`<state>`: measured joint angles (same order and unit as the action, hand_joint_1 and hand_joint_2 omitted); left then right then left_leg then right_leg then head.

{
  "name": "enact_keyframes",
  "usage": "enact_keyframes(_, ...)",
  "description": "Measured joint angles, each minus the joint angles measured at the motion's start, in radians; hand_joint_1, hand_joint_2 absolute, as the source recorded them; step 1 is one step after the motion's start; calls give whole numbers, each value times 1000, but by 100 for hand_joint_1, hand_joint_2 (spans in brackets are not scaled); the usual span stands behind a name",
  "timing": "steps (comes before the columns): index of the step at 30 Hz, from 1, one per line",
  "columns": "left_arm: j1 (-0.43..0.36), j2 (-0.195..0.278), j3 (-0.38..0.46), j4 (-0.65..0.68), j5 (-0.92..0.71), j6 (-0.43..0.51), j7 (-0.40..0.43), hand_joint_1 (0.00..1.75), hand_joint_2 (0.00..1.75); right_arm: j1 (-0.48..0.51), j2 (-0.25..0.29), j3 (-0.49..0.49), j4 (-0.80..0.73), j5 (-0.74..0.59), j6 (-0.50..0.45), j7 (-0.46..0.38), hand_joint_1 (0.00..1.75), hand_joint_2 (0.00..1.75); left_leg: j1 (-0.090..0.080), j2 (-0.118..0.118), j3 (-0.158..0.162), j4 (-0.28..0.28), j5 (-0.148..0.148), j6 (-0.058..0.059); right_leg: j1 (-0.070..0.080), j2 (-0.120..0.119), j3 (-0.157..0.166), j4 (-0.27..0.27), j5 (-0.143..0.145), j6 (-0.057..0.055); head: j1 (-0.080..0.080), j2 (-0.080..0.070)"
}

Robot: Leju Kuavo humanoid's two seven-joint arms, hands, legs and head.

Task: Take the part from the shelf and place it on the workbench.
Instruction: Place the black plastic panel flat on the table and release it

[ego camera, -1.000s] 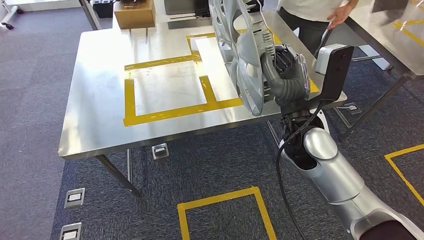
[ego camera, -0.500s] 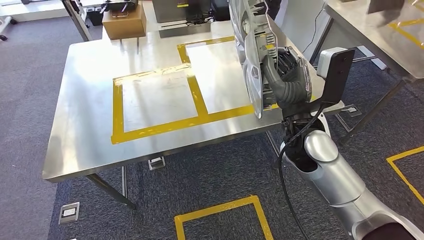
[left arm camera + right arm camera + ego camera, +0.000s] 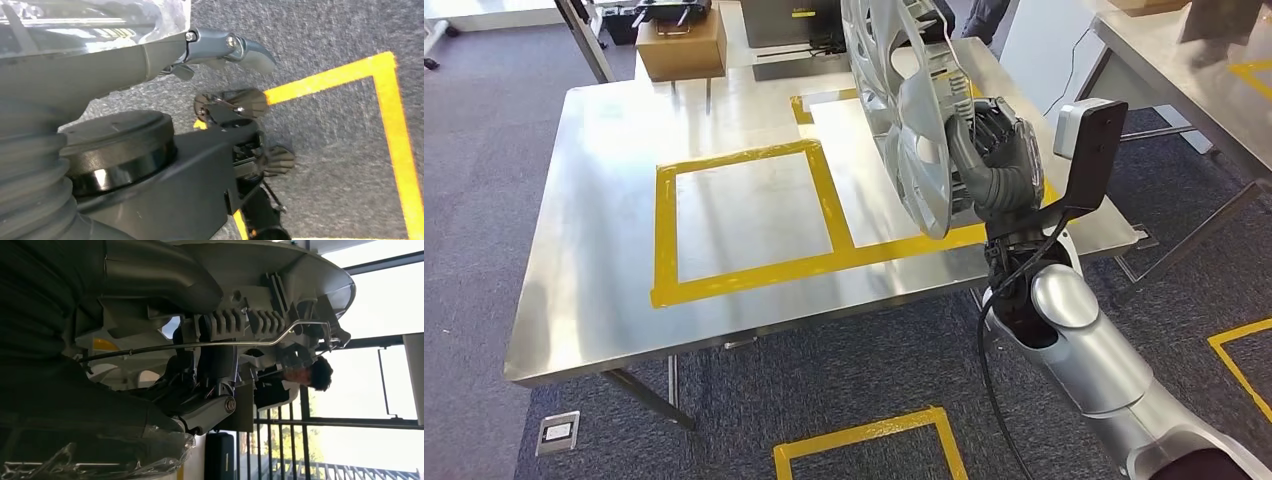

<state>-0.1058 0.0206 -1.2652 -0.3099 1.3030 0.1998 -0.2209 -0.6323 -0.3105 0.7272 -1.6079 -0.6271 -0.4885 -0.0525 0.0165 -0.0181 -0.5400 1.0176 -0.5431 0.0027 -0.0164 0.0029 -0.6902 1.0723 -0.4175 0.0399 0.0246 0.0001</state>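
I've got the part [image 3: 902,110] clamped on edge in my right hand [image 3: 996,160], fingers wrapped tight on its rim, held up over the right end of the workbench [image 3: 584,290] above the yellow tape outline [image 3: 744,275]. Pickup looks done; lowering and letting go remain. Left hand [image 3: 150,150] hangs over the carpet, fingers apart, holding nothing.
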Motion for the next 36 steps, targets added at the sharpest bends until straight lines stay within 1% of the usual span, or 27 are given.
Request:
enact_keyframes(2,-1,-1,0,0,0,1,2,0,175,0,0,0,-2,0,0,0,175,175,-1,0,3,2,-12,-15,5,-1,3,-23,-13,-20,2,0)
enact_keyframes(3,-2,-1,0,0,0,2,3,0,175,0,0,-1,-3,0,0,0,175,175,-2,1,6,1,-18,-22,4,-1,9,-26,-18,-30,3,0)
enact_keyframes(5,-6,0,-1,0,-1,3,5,0,175,0,-1,-2,-3,0,0,0,175,175,-1,3,3,25,-34,-29,0,-1,26,-33,-27,-42,1,0)
enact_keyframes(7,-7,0,-1,0,-2,4,6,0,175,3,-1,-1,-2,0,0,0,175,175,-2,5,-42,121,-71,-31,-1,-1,47,-40,-37,-51,-4,0)
enact_keyframes(9,-4,0,-1,0,-2,4,7,0,175,11,-1,0,1,0,0,0,175,175,-4,5,-109,236,-109,-29,1,1,68,-42,-52,-55,-6,0)
enact_keyframes(10,-2,0,-1,0,-2,4,7,0,175,14,-2,0,2,0,0,0,175,175,-5,5,-133,262,-108,-28,2,2,79,-42,-60,-56,-7,0)
enact_keyframes(11,-1,0,-1,0,-2,4,7,0,175,16,-2,0,4,0,0,0,175,175,-6,5,-144,256,-86,-26,4,4,91,-42,-69,-56,-7,0)
enact_keyframes(12,-1,0,-1,0,-3,4,7,0,175,16,-2,-1,5,0,0,0,175,175,-8,5,-142,218,-41,-22,5,5,104,-42,-79,-55,-7,0)
enact_keyframes(13,-1,0,-1,0,-3,4,7,0,175,14,-2,-1,5,0,0,1,175,175,-10,5,-133,164,13,-15,6,5,117,-43,-88,-54,-7,0)
enact_keyframes(14,0,1,-1,0,-3,4,7,0,175,12,-2,-1,5,0,0,0,175,175,-14,5,-126,118,57,-8,6,6,128,-45,-95,-52,-6,0)
enact_keyframes(15,0,2,-1,0,-3,3,7,0,175,10,-2,-1,6,0,0,0,175,175,-19,5,-116,78,85,0,6,6,135,-48,-101,-48,-7,0)
enact_keyframes(16,1,3,-1,0,-3,3,8,0,175,8,-2,-1,6,0,1,0,175,175,-25,6,-109,55,92,8,4,6,138,-51,-104,-43,-9,0)
enact_keyframes(18,-1,3,-1,0,-3,1,8,0,175,5,-2,-2,6,0,2,0,175,175,-31,9,-89,20,77,21,4,5,142,-57,-105,-31,-12,0)
enact_keyframes(20,-4,3,-1,0,-3,1,8,0,175,0,-4,-5,6,0,2,1,175,175,-24,10,-67,-9,65,30,5,2,138,-43,-114,-21,-11,0)
enact_keyframes(21,-5,3,0,0,-3,1,8,0,175,-3,-5,-5,6,0,3,1,175,175,-19,9,-57,-19,61,33,5,2,121,-13,-126,-16,-9,0)
enact_keyframes(22,-5,3,0,0,-3,1,8,0,175,-4,-6,-5,7,0,3,1,175,175,-16,8,-49,-22,58,35,3,2,91,36,-145,-10,-7,0)
enact_keyframes(24,-1,2,0,1,-3,0,8,0,175,0,-6,-3,11,0,5,1,175,175,-14,7,-37,-21,45,37,-2,2,13,152,-181,1,-4,0)
enact_keyframes(25,1,1,-1,1,-3,0,8,0,175,3,-7,-2,14,0,6,1,175,175,-13,6,-29,-20,38,35,-4,1,-17,185,-181,5,-4,0)
enact_keyframes(26,4,0,-1,1,-3,0,8,0,175,5,-7,-1,17,0,7,2,175,175,-12,5,-20,-19,29,33,-5,1,-33,185,-160,7,-4,0)
enact_keyframes(27,5,0,-1,1,-3,0,8,0,175,6,-7,-1,19,0,8,2,175,175,-11,4,-9,-18,20,30,-6,1,-32,151,-118,8,-3,0)
enact_keyframes(28,6,-1,-1,1,-3,0,8,0,175,6,-7,-1,21,0,8,2,175,175,-9,3,3,-18,10,26,-6,0,-21,93,-65,8,-3,0)
enact_keyframes(29,6,-1,-1,1,-3,0,8,0,175,6,-7,0,23,0,8,2,175,175,-8,3,13,-18,2,21,-3,0,-9,43,-24,5,-4,0)
enact_keyframes(30,6,-1,-1,0,-3,0,8,0,175,6,-8,0,24,0,8,2,175,175,-7,2,18,-18,-5,16,1,0,5,-2,-6,0,-3,0)
enact_keyframes(31,6,-2,-1,0,-3,-1,8,0,175,6,-8,0,25,0,8,2,175,175,-7,2,19,-17,-11,9,5,0,13,-24,-2,-8,-3,0)
enact_keyframes(33,4,-3,-1,0,-3,-2,9,0,175,3,-8,-1,27,0,8,3,175,175,-7,2,21,-18,-20,-5,10,-1,23,-36,-24,-26,0,0)
enact_keyframes(35,-1,-3,-1,0,-3,-6,9,0,175,1,-9,-2,29,0,8,5,175,175,-8,3,23,-8,-30,-15,4,-2,37,-45,-28,-36,2,0)
enact_keyframes(36,-5,-3,-1,0,-3,-8,9,0,175,0,-9,-2,31,0,7,7,175,175,-9,4,12,20,-39,-19,1,-2,47,-52,-29,-40,0,0)
